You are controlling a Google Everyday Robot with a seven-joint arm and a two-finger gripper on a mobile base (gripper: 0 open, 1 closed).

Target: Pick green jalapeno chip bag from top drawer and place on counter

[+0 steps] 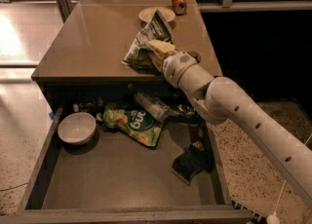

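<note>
The dark green jalapeno chip bag [147,37] is on the tan counter [92,43] near its front right, tilted up with one corner pointing to the back. My gripper [157,52] is on the bag's near end, its pale fingers opening at the foil. The white arm reaches in from the lower right, over the drawer's right side. The top drawer [117,189] stands pulled open below the counter.
In the drawer lie a white bowl [76,128] at the left, a lime-green bag [132,123], a clear plastic bottle [153,106] and a dark sponge-like block [190,163]. On the counter's back stand a white plate [145,14] and a red can [179,2].
</note>
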